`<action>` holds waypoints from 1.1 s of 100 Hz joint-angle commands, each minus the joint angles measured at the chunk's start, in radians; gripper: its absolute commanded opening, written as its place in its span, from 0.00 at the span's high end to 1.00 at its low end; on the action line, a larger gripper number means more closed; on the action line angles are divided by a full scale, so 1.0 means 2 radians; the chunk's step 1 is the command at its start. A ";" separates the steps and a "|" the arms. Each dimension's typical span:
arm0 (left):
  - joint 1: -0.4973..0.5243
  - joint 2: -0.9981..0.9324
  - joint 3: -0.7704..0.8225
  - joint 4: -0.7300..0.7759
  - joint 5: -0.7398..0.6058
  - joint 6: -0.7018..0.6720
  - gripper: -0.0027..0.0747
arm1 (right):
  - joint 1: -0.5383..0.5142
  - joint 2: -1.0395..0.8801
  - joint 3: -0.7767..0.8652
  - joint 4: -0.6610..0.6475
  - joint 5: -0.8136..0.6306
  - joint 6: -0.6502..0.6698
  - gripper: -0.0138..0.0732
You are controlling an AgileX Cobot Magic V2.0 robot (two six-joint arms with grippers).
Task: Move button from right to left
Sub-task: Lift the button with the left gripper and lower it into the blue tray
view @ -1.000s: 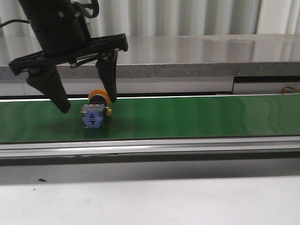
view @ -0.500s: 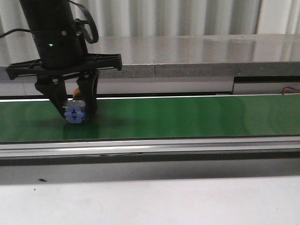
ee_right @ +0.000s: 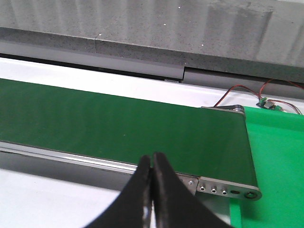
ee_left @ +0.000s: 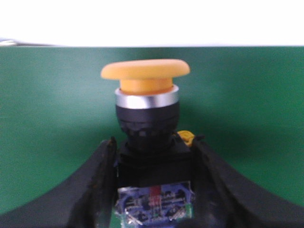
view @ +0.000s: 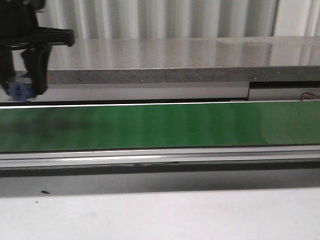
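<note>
Green conveyor belt (view: 160, 125), mid-frame. Left gripper (view: 20, 91), far upper left, clamped on button (ee_left: 147, 123), held clear of belt for carry. Right gripper (ee_right: 152, 164) closed, holding nothing.

The green belt (view: 165, 125) is left unobstructed along its whole visible length; passage behind it is blocked by the grey ledge (view: 165, 60).

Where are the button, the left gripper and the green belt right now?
button (ee_left: 145, 76): left wrist view, on its yellow cap.
left gripper (view: 21, 90): front view, between its fingertips, shut on the button.
green belt (view: 175, 125): front view, on its bare surface.
</note>
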 commanded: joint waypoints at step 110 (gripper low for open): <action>0.334 -0.010 -0.010 0.003 -0.047 0.281 0.98 | 0.000 0.005 -0.012 -0.001 -0.036 -0.003 0.92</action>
